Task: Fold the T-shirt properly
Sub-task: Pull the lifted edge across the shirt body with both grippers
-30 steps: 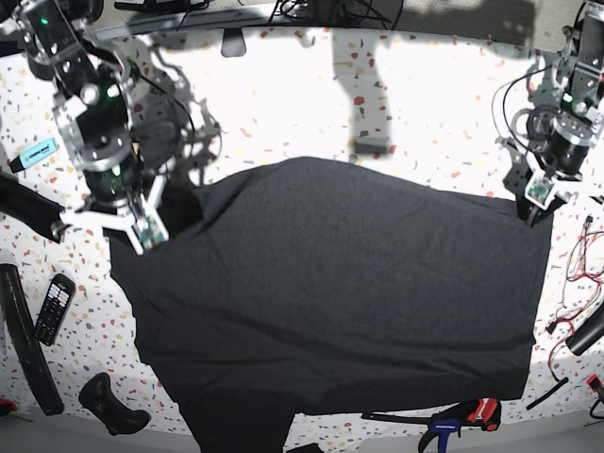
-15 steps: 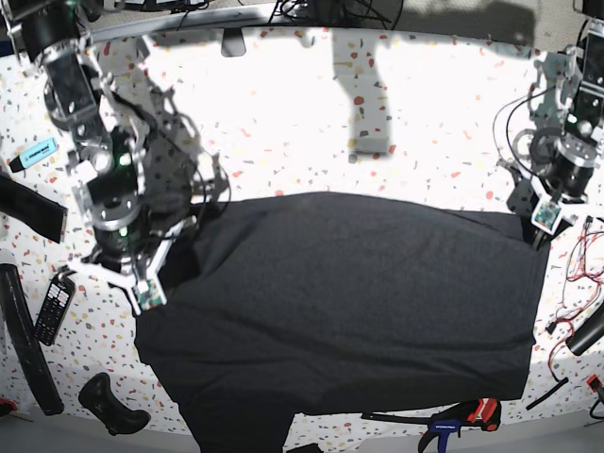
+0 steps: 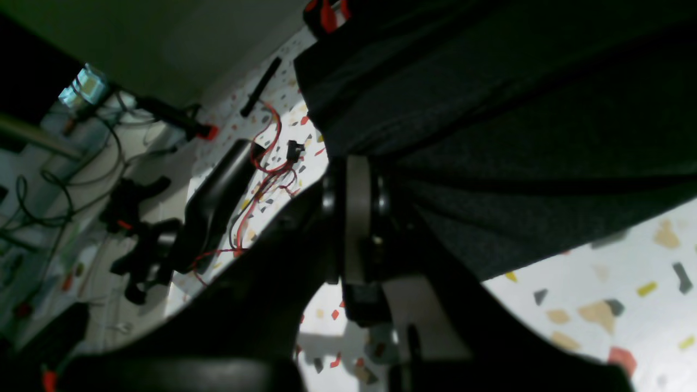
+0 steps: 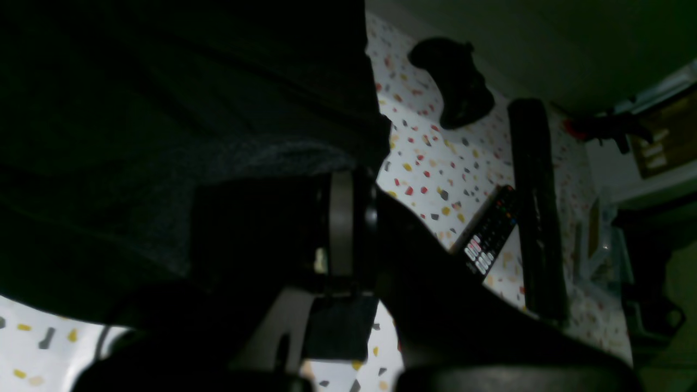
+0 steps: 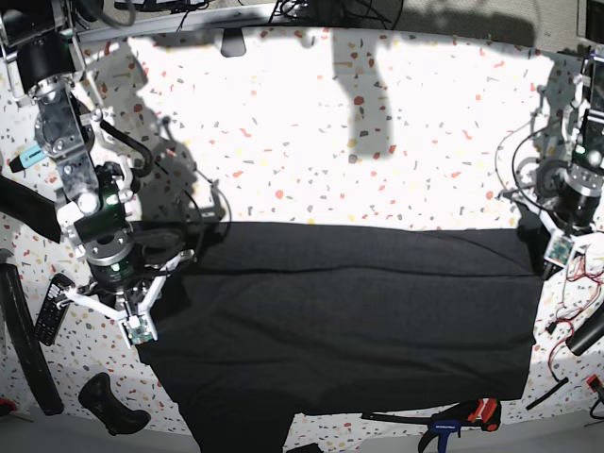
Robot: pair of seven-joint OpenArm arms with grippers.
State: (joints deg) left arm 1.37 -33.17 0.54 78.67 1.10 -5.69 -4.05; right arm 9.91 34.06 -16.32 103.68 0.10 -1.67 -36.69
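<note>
Starting with the left wrist view, the large charcoal-black cloth T-shirt (image 3: 544,125) hung in taut pleats from the left gripper (image 3: 375,218), whose jaws were pinched shut on the shirt's edge; the speckled white terrazzo surface (image 3: 626,283) showed beneath the raised hem, with a tangle of thin red wires (image 3: 267,163) off to the side.

Turning to the right wrist view, the shirt draped dark over the right gripper (image 4: 305,228), and its jaws looked clamped on the fabric, though the contact itself sat in shadow. A black remote with whitish buttons (image 4: 487,234) and a black rounded controller (image 4: 452,81) lay on the surface near the shirt's edge.

From the base view, the change over the last second was plain. Both arms had drawn the far edge of the shirt toward the near side: 1 second earlier that edge arched high up the surface, and now it lay as a straight line between the 2 grippers, with much more bare surface behind it. The right gripper (image 5: 142,321) had come down to the shirt's near-left part and the left gripper (image 5: 557,247) had slid a little nearer. I judged this as a lengthwise fold roughly half carried over, with the held edge not yet laid on the lower hem.
</note>
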